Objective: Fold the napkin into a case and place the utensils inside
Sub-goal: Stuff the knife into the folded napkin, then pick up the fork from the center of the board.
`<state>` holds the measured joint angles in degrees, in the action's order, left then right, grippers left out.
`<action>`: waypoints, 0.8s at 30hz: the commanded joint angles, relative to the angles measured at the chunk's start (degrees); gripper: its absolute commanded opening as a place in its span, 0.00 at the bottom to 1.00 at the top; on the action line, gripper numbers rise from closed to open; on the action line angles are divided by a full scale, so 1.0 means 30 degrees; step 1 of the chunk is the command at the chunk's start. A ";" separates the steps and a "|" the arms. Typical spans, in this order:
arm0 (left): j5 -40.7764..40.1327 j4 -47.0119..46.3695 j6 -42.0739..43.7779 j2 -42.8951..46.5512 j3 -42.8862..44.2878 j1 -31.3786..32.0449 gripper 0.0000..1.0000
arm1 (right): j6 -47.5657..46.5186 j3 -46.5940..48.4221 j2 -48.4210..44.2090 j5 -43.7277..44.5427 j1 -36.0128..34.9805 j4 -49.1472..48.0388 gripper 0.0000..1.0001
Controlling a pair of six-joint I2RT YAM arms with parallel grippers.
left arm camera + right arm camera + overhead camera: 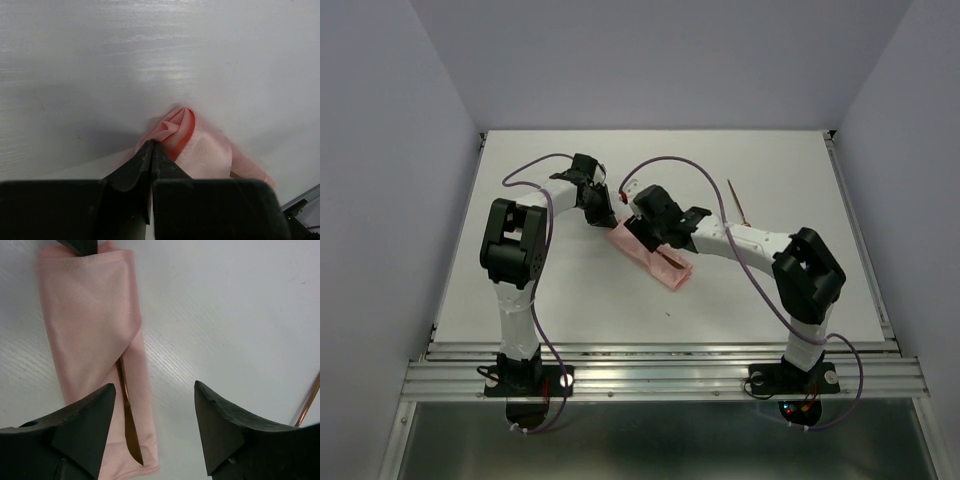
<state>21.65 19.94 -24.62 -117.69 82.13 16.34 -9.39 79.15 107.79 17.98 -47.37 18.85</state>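
Observation:
The salmon-pink napkin [638, 247] lies folded as a narrow case on the table, running from far left to near right. My left gripper [605, 218] is shut on its far-left end, where the cloth [184, 131] bunches up just past the closed fingertips [151, 146]. My right gripper [155, 387] is open and empty above the middle of the case. One reddish-brown utensil [127, 425] lies tucked under the diagonal fold with its pointed end showing [670, 265]. The second utensil [738, 204] lies bare on the table to the right, and its end shows in the right wrist view [307, 402].
The table's far edge meets the wall [650, 131]. A metal rail [660, 365] runs along the near edge by the arm bases. Purple cables [665, 160] loop over both arms.

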 commanded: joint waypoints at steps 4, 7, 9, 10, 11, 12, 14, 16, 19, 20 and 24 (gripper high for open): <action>0.0342 0.0149 0.0356 0.0177 0.0515 -0.0055 0.11 | 0.2246 -0.1072 -0.2675 0.0511 0.2925 -0.0571 0.92; 0.0430 0.0003 0.0326 0.0469 0.0339 -0.0055 0.11 | 0.4209 -0.1423 -0.3174 -0.0278 0.4682 -0.0513 1.00; 0.0430 0.0031 0.0297 0.0615 0.0310 -0.0055 0.11 | 0.5261 -0.1308 -0.3117 -0.0514 0.6289 -0.0076 1.00; 0.0430 0.0061 0.0355 0.0645 0.0339 -0.0055 0.11 | 0.5529 -0.1278 -0.3059 -0.0514 0.6792 0.0072 1.00; 0.0401 0.0148 0.0356 0.0675 0.0368 -0.0055 0.11 | 0.5735 -0.1220 -0.2855 -0.0717 0.7262 0.0219 1.00; 0.0372 0.0149 0.0385 0.0704 0.0368 -0.0055 0.11 | 0.6230 -0.1103 -0.2708 -0.0748 0.8223 0.0597 1.00; 0.0342 0.0265 0.0414 0.0704 0.0427 -0.0056 0.11 | 0.6380 -0.0869 -0.2270 -0.1185 0.9079 0.0863 1.00; 0.0313 0.0295 0.0444 0.0704 0.0398 -0.0055 0.11 | 0.6498 -0.0838 -0.1976 -0.1624 1.0276 0.0981 1.00; 0.0371 0.0237 0.0414 0.0792 0.0310 -0.0055 0.11 | 0.6761 -0.0633 -0.1331 -0.2240 1.1742 0.1128 0.99; 0.0371 0.0266 0.0414 0.0792 0.0281 -0.0084 0.11 | 0.6791 -0.0604 -0.1040 -0.2532 1.2068 0.1157 0.98; 0.0284 0.0324 0.0473 0.0734 0.0339 -0.0055 0.11 | 0.6704 -0.0517 -0.0104 -0.3003 1.3008 0.1245 0.89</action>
<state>22.22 19.97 -24.45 -117.69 82.13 16.34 9.74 75.68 105.51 11.70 -9.85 21.69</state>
